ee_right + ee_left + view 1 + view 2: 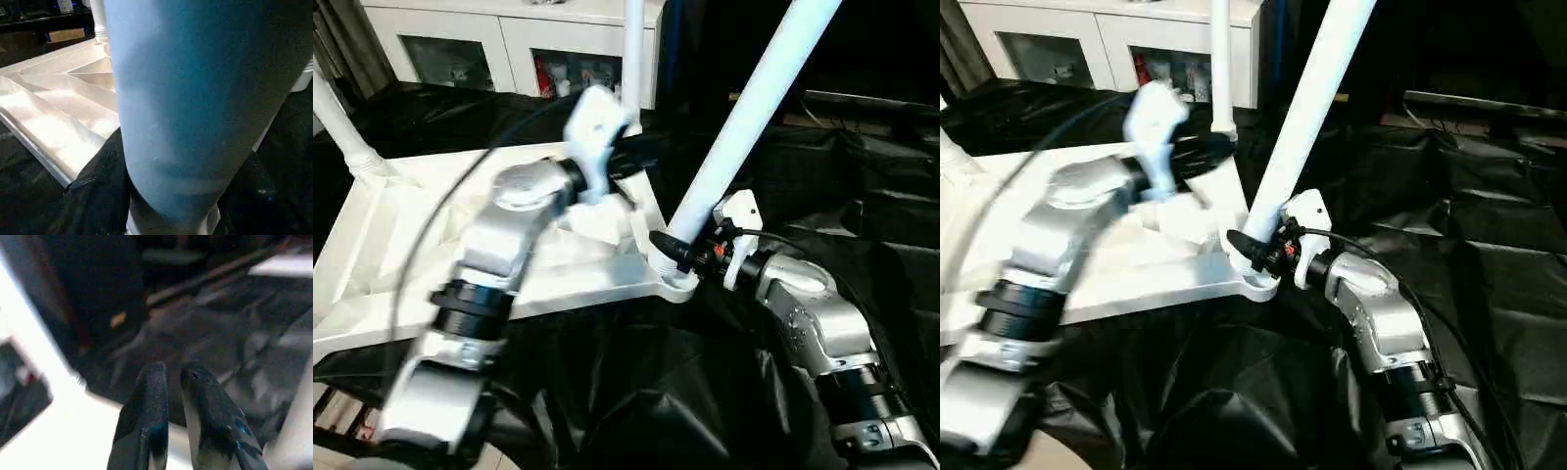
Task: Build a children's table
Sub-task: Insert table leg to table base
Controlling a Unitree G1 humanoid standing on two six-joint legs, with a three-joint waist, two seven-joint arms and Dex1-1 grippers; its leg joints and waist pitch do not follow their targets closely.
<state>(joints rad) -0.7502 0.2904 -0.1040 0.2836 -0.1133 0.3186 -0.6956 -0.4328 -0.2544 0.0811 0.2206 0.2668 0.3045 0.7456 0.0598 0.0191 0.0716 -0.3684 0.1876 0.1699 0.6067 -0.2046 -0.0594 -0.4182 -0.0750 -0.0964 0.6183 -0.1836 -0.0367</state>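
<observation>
Two hands; right hand (674,247) grips one of three legs (749,117).

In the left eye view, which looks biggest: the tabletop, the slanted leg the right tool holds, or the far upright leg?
1. tabletop
2. slanted leg, nearer the camera
3. upright leg, partly cut off, so unsure

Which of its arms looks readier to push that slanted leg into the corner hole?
The right, probably. The right gripper is clamped around the tilted leg just above the corner socket. The left gripper holds nothing.
</observation>
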